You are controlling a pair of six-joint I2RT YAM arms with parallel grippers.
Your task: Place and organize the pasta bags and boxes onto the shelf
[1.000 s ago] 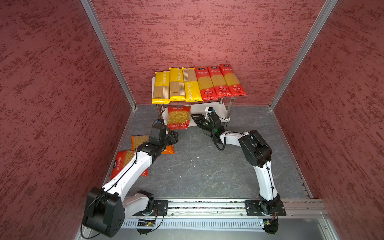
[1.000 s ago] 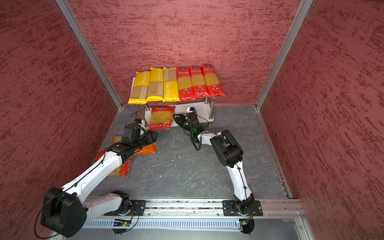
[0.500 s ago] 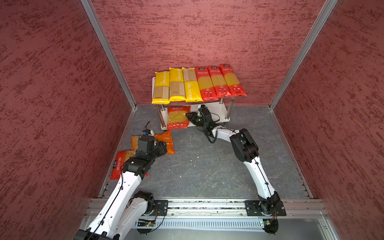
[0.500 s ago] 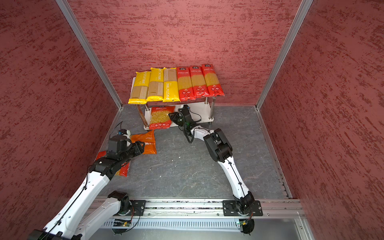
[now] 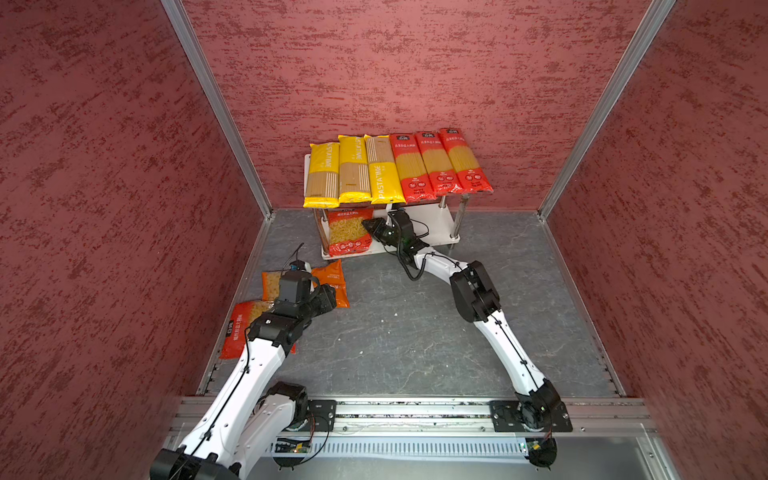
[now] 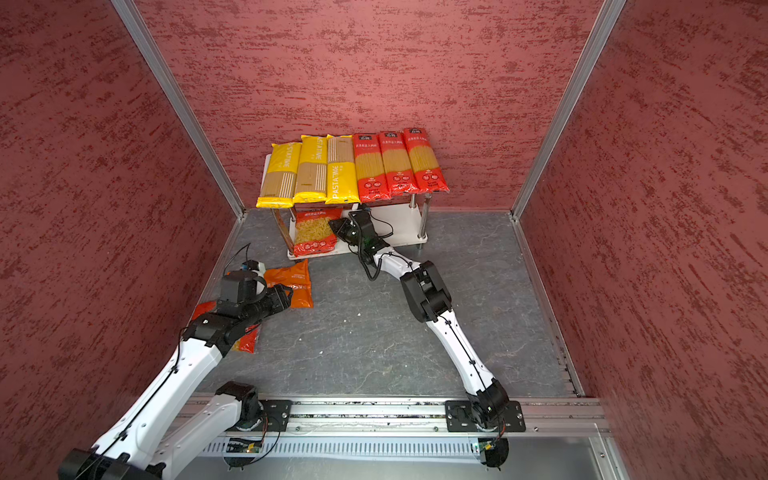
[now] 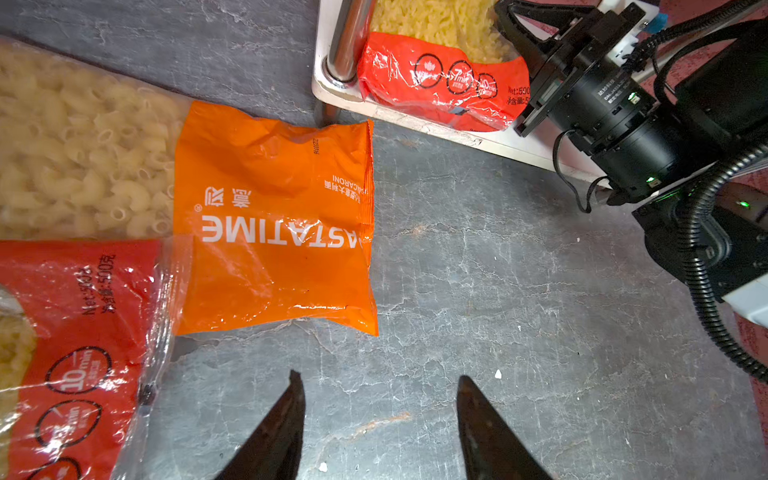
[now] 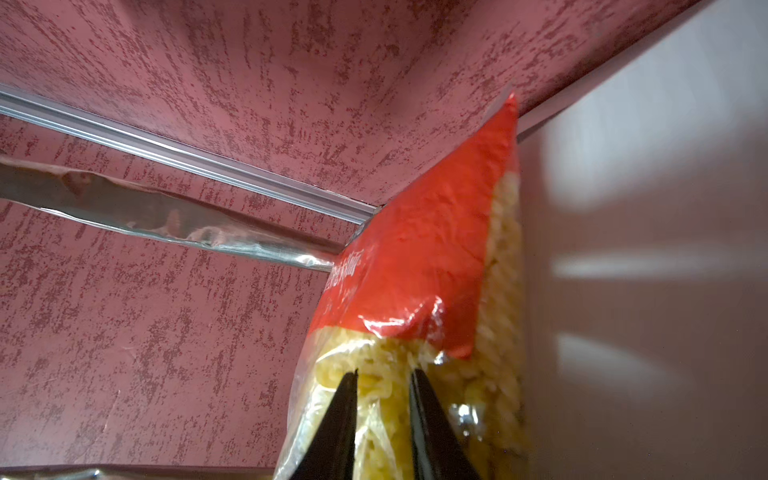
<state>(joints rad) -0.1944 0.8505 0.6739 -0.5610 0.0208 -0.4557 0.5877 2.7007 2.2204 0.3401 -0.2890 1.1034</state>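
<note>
Though crinkly, flat glossy orange bag (image 7: 274, 216)

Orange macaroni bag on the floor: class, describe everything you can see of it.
The orange macaroni bag is crinkled, glossy plastic: one opaque orange half with white PASTATIME lettering, one clear half showing elbow pasta. It lies flat on the grey floor just before the shelf; a red bag overlaps one edge.
</note>
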